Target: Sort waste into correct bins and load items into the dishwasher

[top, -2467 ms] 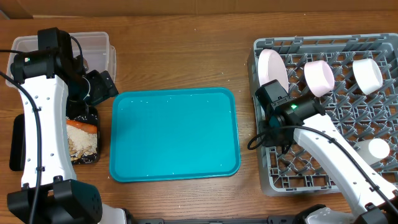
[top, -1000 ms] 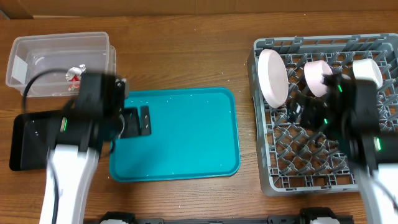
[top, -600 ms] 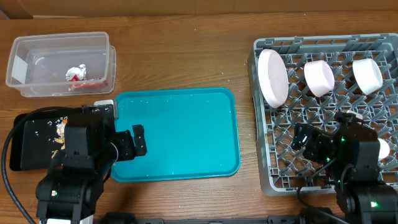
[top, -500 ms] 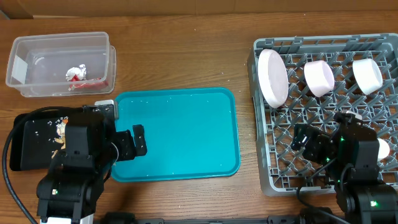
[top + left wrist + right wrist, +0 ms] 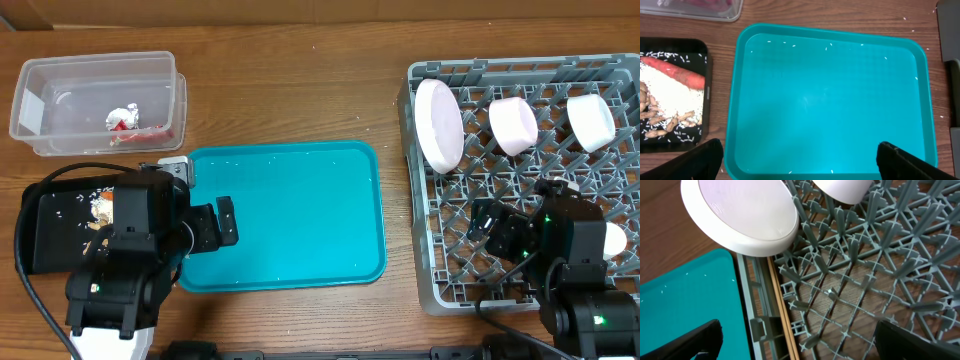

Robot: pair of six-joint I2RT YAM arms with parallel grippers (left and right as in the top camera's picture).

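Apparently little sorting remained to be done. At the far left of the bench point(image 5: 300, 85), a clear bin point(image 5: 100, 95) held a crumpled wrapper point(image 5: 122, 118). Nearer, the black food tray point(image 5: 50, 225) carried rice, a carrot point(image 5: 677, 74) and peanuts. The left end effector point(image 5: 799, 161) hung spread wide and empty above the teal tray point(image 5: 830, 100), which was bare except for stray rice grains. At the right, the dish rack point(image 5: 425, 270) held a plate point(image 5: 438, 125), a pinkish cup point(image 5: 513, 125) and a white cup point(image 5: 590, 120). The right end effector point(image 5: 800, 342) hovered over the rack's left side, fingers apart, gripping nothing.

The risk lay in clearance. The left arm point(image 5: 125, 270) overlapped the food tray and could nudge it, scattering rice. A careless sweep of the right arm might tip the plate off its tines.
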